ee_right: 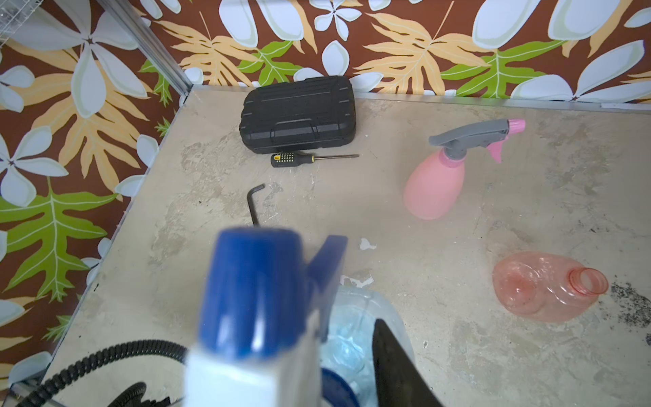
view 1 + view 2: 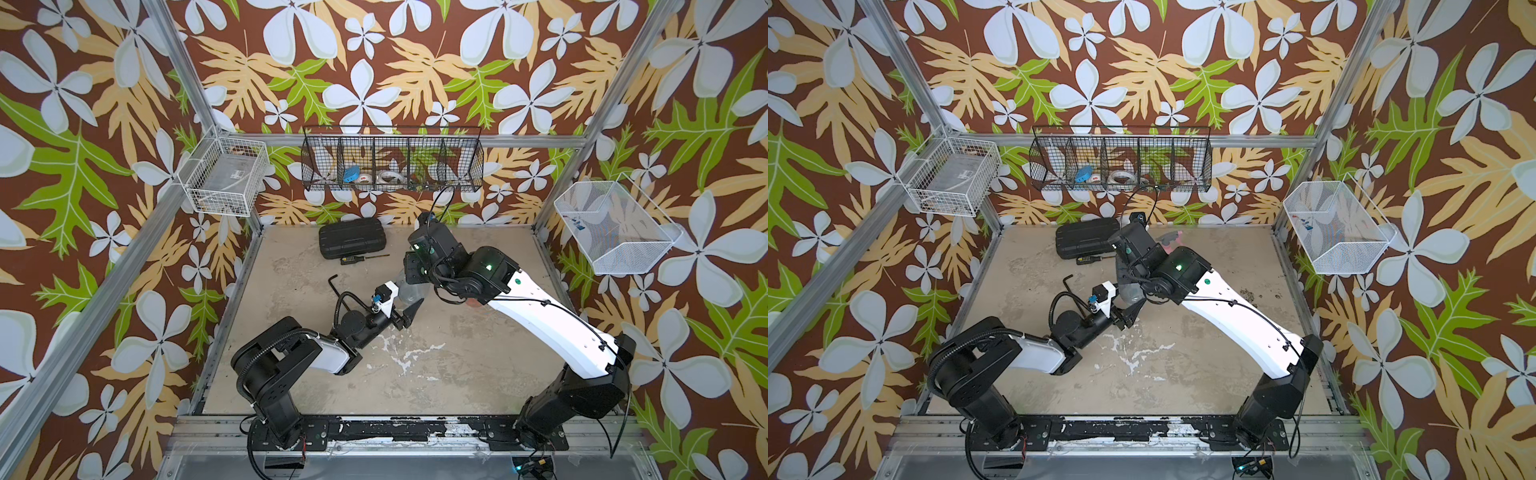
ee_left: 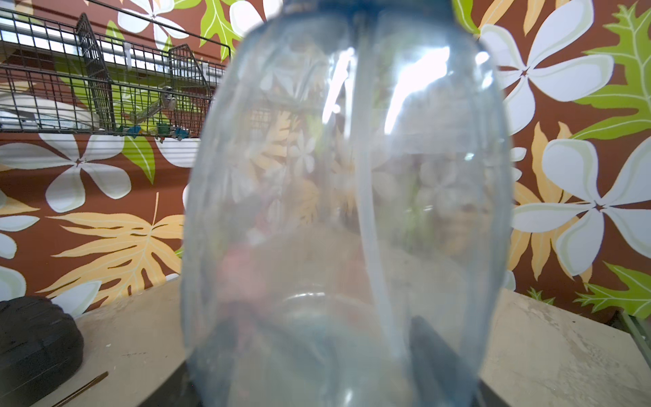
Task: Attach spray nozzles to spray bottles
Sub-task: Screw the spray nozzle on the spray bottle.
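One done: the opaque pink cone bottle wears its pink-and-grey trigger nozzle. Left claw grips the clear bluish bottle mid-bench, white-and-blue nozzle on top. The right claw hangs over it, grip impossible to tell. The translucent orange bottle lies uncapped.

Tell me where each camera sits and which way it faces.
Top views: high over the front edge, looking down at the table; left arm and right arm show.
Left wrist: in front of the clear bottle, facing the back wall; left finger shows.
Right wrist: above the white and blue nozzle, facing the black case and pink bottle; right finger shows.
Shared: wrist views both show clear bottle, black case.
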